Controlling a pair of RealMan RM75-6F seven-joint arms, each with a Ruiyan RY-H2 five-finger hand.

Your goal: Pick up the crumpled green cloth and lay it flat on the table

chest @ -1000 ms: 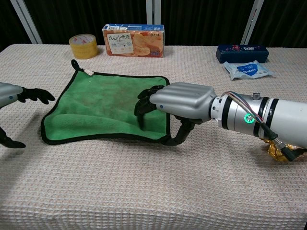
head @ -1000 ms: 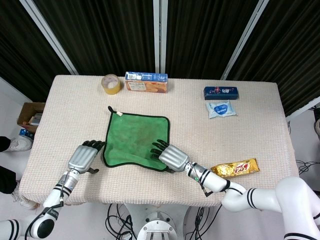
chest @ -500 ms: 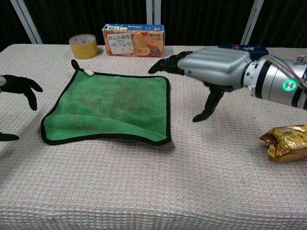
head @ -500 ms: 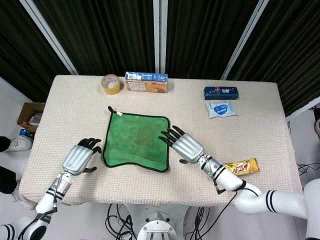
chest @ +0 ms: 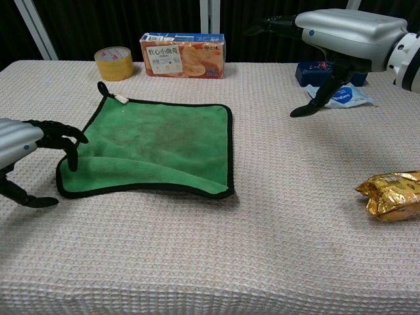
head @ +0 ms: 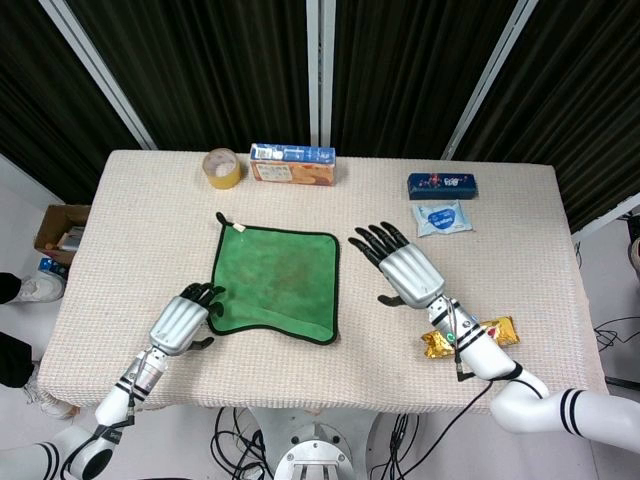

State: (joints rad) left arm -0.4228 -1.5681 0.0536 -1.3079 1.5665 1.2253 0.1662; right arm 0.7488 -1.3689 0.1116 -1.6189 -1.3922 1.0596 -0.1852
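The green cloth with a black border lies spread on the table, its near left part folded over into a low ridge. My left hand is at the cloth's near left corner, fingers apart, fingertips touching or just over the edge; it holds nothing. My right hand hovers open above the table to the right of the cloth, fingers spread, well clear of it.
A tape roll and a snack box stand at the back behind the cloth. A blue box and a wipes pack lie back right. A gold snack wrapper lies near the front right.
My right hand lifted off the cloth's near right edge and rose up and to the right. My left hand drew back, then returned to the cloth's near left corner.
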